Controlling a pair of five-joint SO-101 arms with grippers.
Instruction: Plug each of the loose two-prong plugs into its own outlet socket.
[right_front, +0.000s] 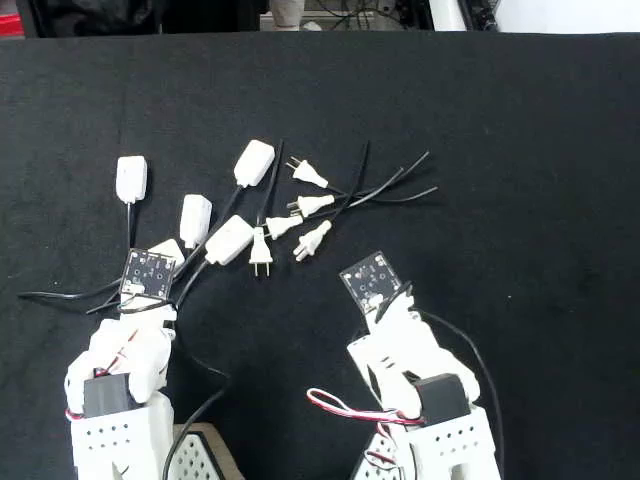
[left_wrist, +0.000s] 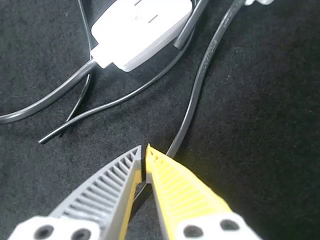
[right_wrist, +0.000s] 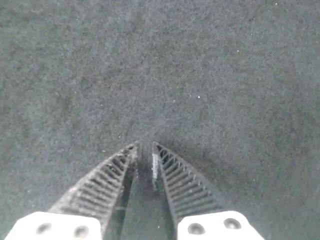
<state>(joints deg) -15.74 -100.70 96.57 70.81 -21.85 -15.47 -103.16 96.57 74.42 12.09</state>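
Observation:
Several white two-prong plugs (right_front: 300, 212) lie loose in a cluster at the table's middle, their black cords trailing to the right. Several white outlet sockets (right_front: 229, 239) lie to their left, each on a black cable. My left arm (right_front: 135, 345) stands at the near left, just short of the sockets. Its gripper (left_wrist: 145, 150) is shut, low over the cloth, with a black cable (left_wrist: 200, 85) running under the fingertips and one white socket (left_wrist: 140, 30) just beyond. My right arm (right_front: 410, 360) stands at the near right. Its gripper (right_wrist: 145, 146) is shut over bare black cloth.
A black cloth (right_front: 520, 200) covers the whole table. Loose cable ends (right_front: 405, 180) fan out right of the plugs. More thin cables (left_wrist: 75, 100) cross the cloth near the left gripper. The far right of the table holds nothing.

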